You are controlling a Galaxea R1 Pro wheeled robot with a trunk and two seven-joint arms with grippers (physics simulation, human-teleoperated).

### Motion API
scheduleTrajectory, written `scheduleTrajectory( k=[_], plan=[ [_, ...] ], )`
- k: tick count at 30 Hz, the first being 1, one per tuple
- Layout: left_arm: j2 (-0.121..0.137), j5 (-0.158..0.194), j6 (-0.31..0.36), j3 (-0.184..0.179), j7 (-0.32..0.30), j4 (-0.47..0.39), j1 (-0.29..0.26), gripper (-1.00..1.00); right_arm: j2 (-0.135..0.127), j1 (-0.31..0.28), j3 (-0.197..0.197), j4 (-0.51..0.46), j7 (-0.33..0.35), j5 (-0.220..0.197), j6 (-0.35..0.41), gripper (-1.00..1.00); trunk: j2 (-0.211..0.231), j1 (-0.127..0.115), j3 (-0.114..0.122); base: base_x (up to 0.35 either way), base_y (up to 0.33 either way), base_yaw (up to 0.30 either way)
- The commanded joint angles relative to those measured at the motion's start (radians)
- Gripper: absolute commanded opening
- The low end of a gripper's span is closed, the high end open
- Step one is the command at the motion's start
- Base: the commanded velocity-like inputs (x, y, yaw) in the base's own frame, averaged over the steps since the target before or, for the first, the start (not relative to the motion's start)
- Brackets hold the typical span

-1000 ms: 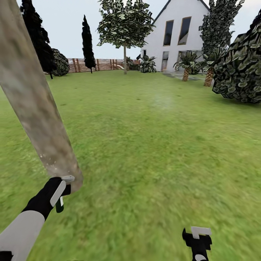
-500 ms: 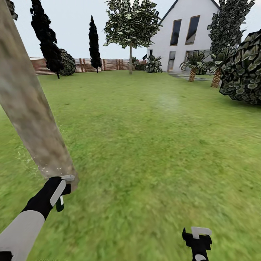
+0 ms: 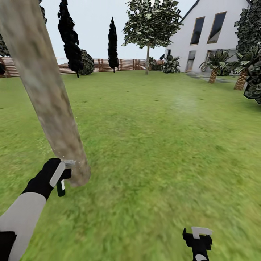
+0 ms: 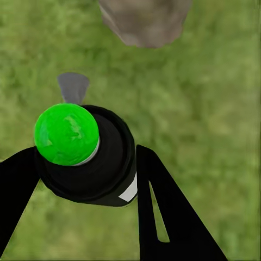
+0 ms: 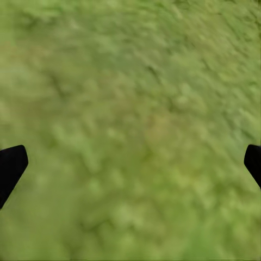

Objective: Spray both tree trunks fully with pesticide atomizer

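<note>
Blurred, mottled green grass of the lawn (image 5: 136, 125) is spreading across the ground under the right gripper (image 5: 130, 163). The gripper's two black fingertips (image 5: 11, 166) are poking in at opposite edges, standing wide apart with nothing but grass lying between them.

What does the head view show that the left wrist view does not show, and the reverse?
Head view alone: the white house, the slat fence, dark columnar trees, a leafy tree far off, and the right gripper low over the lawn. Left wrist view alone: the bottle's bright green round end, seen end on between the black fingers. Both: the pesticide atomizer held in the left gripper, the near tree trunk base and grass.
</note>
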Motion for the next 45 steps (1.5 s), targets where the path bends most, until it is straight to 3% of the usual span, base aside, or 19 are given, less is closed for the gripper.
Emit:
scheduleTrajectory(
  k=[1, 7, 19, 25, 32, 42, 45],
  plan=[
    [0.001, 0.010, 0.006, -0.003, 0.009, -0.001, -0.012, -1.00, 0.000, 0.000, 0.002, 0.001, -0.007, 0.007, 0.000, 1.00, 0.000, 0.000, -0.001, 0.000, 0.000, 0.269],
    [0.000, 0.013, 0.012, -0.004, 0.009, -0.004, -0.071, -1.00, -0.002, 0.000, 0.002, 0.001, -0.007, 0.007, 0.000, 1.00, 0.000, 0.000, -0.001, 0.000, 0.000, 0.057],
    [0.001, 0.012, 0.012, -0.006, 0.010, -0.007, -0.081, -1.00, -0.002, 0.000, 0.003, 0.001, -0.007, 0.007, 0.000, 1.00, 0.000, 0.000, -0.001, 0.039, -0.140, 0.000],
    [-0.001, 0.003, 0.012, -0.006, 0.010, -0.082, -0.072, -1.00, 0.000, -0.001, 0.004, 0.001, -0.007, 0.007, 0.000, 1.00, 0.000, 0.000, -0.001, 0.001, -0.278, 0.146],
    [0.006, -0.001, 0.011, -0.003, 0.013, -0.083, -0.070, -1.00, 0.000, -0.001, 0.004, 0.001, -0.007, 0.007, 0.000, 1.00, 0.000, 0.000, -0.001, 0.036, -0.276, 0.269],
    [0.008, -0.004, 0.008, -0.003, 0.017, -0.067, -0.063, -1.00, 0.000, -0.001, 0.004, 0.001, -0.007, 0.007, 0.000, 1.00, 0.000, 0.000, -0.001, 0.225, -0.199, 0.050],
    [0.008, -0.004, -0.001, -0.002, 0.024, -0.064, -0.021, -1.00, 0.000, 0.000, 0.004, 0.001, -0.007, 0.007, 0.000, 1.00, 0.000, 0.000, -0.001, 0.244, -0.173, 0.264]
  ],
)
